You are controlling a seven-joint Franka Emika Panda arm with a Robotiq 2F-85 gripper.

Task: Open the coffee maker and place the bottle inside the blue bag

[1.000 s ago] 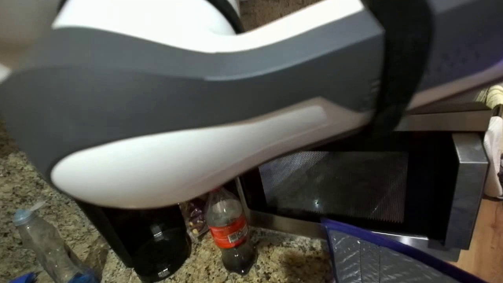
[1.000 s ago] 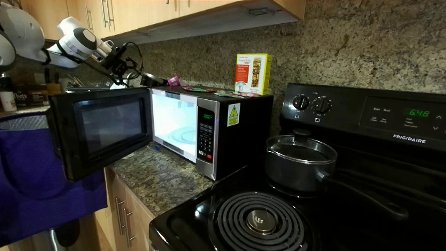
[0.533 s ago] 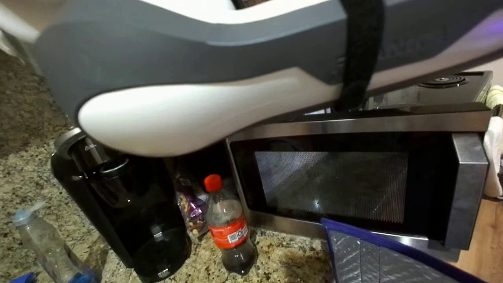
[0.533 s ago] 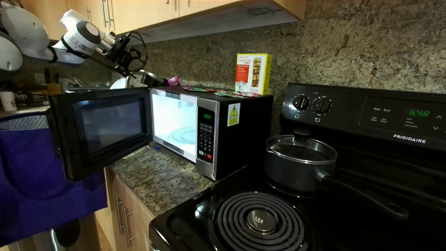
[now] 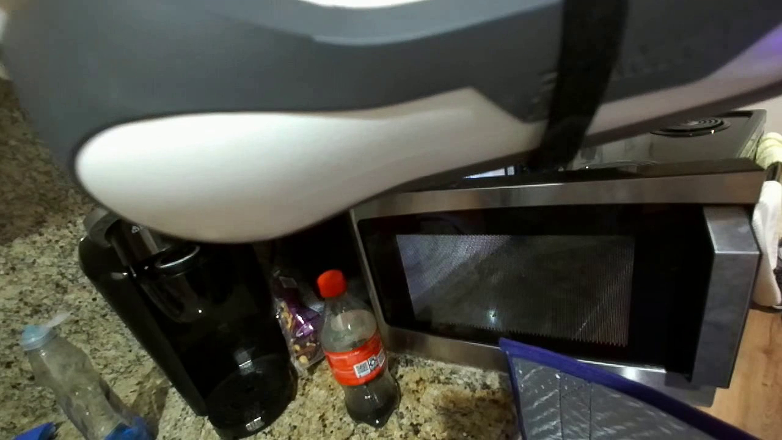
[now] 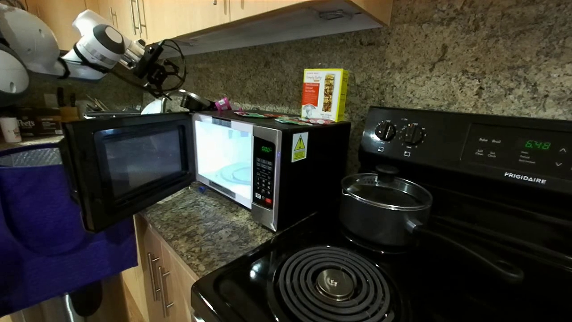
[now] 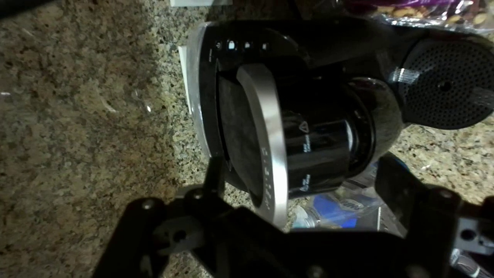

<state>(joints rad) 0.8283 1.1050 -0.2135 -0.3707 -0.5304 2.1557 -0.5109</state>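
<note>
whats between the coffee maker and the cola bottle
A purple-printed bag of nuts, set slightly back between coffee maker and cola bottle, in an exterior view.

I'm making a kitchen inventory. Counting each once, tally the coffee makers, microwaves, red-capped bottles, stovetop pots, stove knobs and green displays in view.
Coffee makers: 1
Microwaves: 1
Red-capped bottles: 1
Stovetop pots: 1
Stove knobs: 2
Green displays: 2
Total: 8

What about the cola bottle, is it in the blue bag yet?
No, in an exterior view the cola bottle stands on the counter, outside the blue bag.
</note>
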